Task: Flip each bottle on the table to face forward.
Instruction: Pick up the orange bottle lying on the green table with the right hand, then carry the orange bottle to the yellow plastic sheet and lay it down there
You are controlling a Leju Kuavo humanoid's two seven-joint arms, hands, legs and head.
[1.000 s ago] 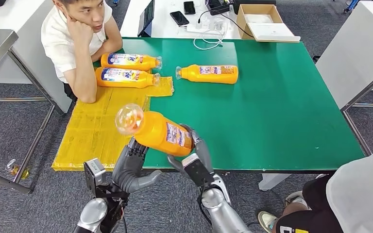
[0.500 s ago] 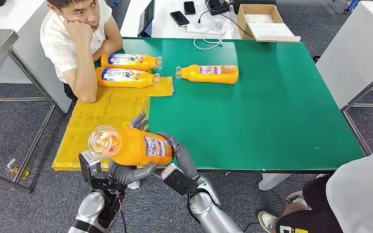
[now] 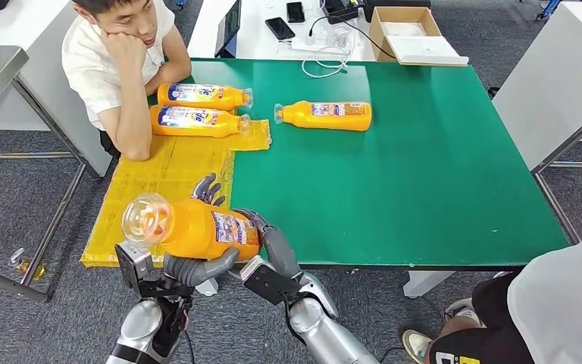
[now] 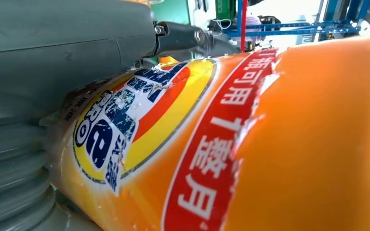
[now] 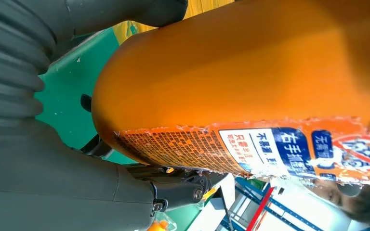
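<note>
Grey carpet runs under a green-topped table [image 3: 424, 174] with a sheet of yellow cardboard [image 3: 151, 205] lying over its near left corner. Nearest the robot, an orange plastic bottle with a clear cap and a printed label [image 3: 201, 227] is held in the air above that corner, lying roughly level with its cap pointing left. The left hand [image 3: 197, 262] cradles it from underneath, its dark fingers [image 3: 208, 188] reaching up behind the bottle's far side, while the right hand [image 3: 273, 246] grips the bottle's base end. The left wrist view shows the bottle's blue, red and yellow logo pressed against the grey palm; the right wrist view shows small print on its other label.

Farther back, three more orange bottles lie on their sides: two [image 3: 197, 121] [image 3: 204, 95] side by side at the cardboard's far edge with caps pointing right, and one [image 3: 326, 115] on the bare green top with its cap pointing left. That makes four bottles.

A seated person in a white shirt [image 3: 117, 61] leans an elbow beside the pair. Beyond, on a white table, an open cardboard box [image 3: 413, 34] holds a flat white sheet, and two dark phones [image 3: 286, 20] lie near white cables.
</note>
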